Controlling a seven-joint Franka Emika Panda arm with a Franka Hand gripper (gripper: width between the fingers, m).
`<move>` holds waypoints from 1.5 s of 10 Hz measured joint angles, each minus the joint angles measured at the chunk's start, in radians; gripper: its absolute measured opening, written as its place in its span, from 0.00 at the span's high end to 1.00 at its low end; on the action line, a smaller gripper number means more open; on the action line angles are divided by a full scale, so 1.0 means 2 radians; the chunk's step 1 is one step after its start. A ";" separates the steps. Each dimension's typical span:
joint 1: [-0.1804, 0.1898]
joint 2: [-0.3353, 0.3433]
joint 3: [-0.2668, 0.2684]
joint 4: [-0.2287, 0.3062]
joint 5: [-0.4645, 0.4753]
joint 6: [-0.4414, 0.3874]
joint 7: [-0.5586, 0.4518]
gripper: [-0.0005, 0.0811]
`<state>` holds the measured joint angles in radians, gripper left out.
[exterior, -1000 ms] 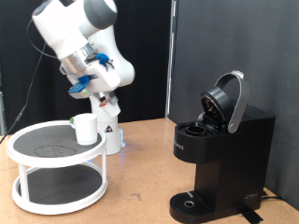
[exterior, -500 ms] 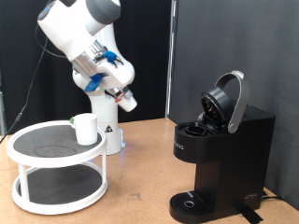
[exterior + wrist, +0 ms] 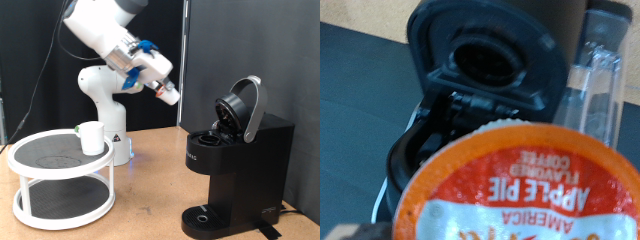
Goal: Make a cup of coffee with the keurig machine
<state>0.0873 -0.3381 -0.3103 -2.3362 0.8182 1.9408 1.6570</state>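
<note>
Here the white two-tier stand (image 3: 30, 158) is at the exterior view's left on the tabletop (image 3: 150, 195), and the cup (image 3: 92, 137) stands on its upper shelf, well apart from everything else in the work. To the right of it, high in the air, the gripper (image 3: 168, 93) is clamped on the pod (image 3: 172, 96), a small white one with an orange top; in the wrist view this orange foil (image 3: 525, 190) fills the lower part of the picture. More to the right stands the keurig machine (image 3: 238, 165), with its lid (image 3: 243, 108) raised and the pod chamber (image 3: 212, 136) open.

The risk, as a judgement, is that the pod arrives tilted or off-centre at the chamber, because it hangs at an angle in the gripper and the opening is narrow under the lid. It may then catch on the rim or fall to the tabletop. The arm could also knock the raised lid. No cup is on the drip tray (image 3: 205, 214), so coffee would spill if brewing starts so.

Counted: one stand, one cup, one gripper, one pod, one machine.
</note>
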 joint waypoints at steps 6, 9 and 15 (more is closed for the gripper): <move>0.020 0.031 0.059 0.049 0.010 0.032 0.073 0.54; 0.020 0.040 0.063 0.058 0.008 0.031 0.073 0.54; 0.019 0.063 0.068 0.027 -0.005 0.076 0.067 0.54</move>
<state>0.1263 -0.2121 -0.1752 -2.2827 0.8081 2.0929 1.7913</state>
